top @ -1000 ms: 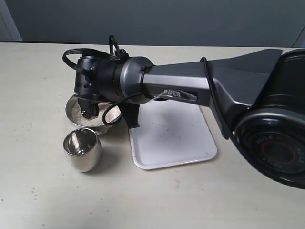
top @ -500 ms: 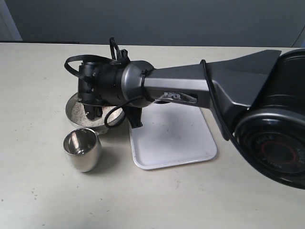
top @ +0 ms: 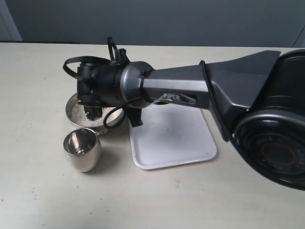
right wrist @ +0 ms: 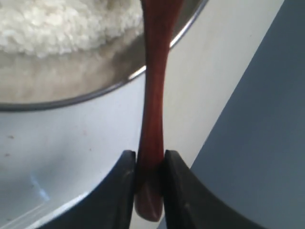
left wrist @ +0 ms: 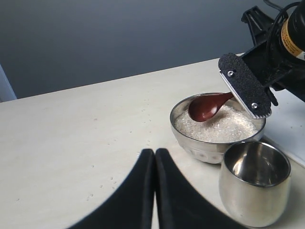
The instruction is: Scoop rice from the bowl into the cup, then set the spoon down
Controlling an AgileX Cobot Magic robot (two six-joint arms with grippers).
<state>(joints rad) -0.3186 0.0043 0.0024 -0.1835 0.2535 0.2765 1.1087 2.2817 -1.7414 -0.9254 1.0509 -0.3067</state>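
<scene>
The steel bowl holds white rice. The reddish-brown wooden spoon rests with its oval end on the rice, back side up. My right gripper is shut on the spoon's slim handle, hanging over the bowl. The empty steel cup stands just in front of the bowl. My left gripper is shut with nothing in it, high over the table, a short way from bowl and cup. The exterior view does not show the left arm.
A white tray lies right of the bowl, partly under the right arm. A few stray grains lie on the beige table. A dark wall runs behind the table's far edge.
The right gripper rose slightly and tilted over the bowl between one second ago and half a second ago; since then it has hardly moved. Cup, bowl and tray stay put.
</scene>
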